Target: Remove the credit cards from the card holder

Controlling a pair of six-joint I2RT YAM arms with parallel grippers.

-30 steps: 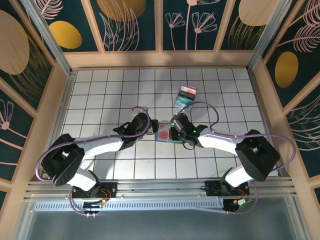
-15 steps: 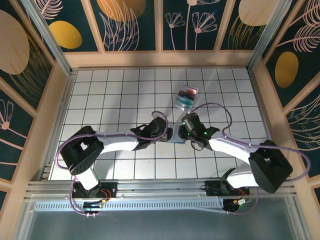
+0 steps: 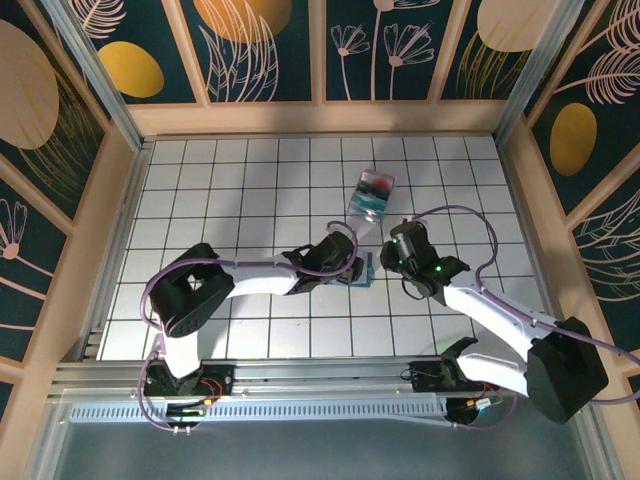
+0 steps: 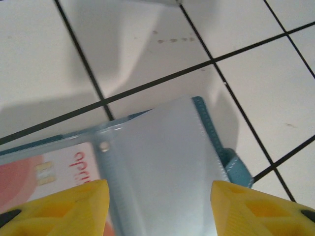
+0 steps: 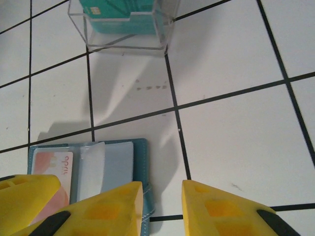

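Note:
The slate-blue card holder (image 3: 364, 270) lies open on the white tiles at mid table. In the left wrist view its clear inner sleeve (image 4: 162, 147) lies between the yellow fingers of my left gripper (image 4: 160, 196), which stand wide apart and open. A reddish-orange credit card (image 4: 49, 167) sits in the left pocket. My right gripper (image 5: 162, 196) hovers at the holder's right edge (image 5: 140, 162), jaws a little apart over bare tile, nothing between them. From the right wrist, the card (image 5: 51, 169) shows in the pocket. From above, the left gripper (image 3: 350, 268) is at the holder and the right gripper (image 3: 392, 250) just right of it.
A clear plastic tray (image 3: 372, 192) with red and teal contents stands one tile beyond the holder, and appears in the right wrist view as the tray (image 5: 123, 29). Wooden walls (image 3: 120, 200) enclose the tiled table on the left, right and far sides.
The left arm has stretched right over the card holder and its jaws have narrowed a little. The right arm has swung right, off the holder. The holder now sits slightly further right.

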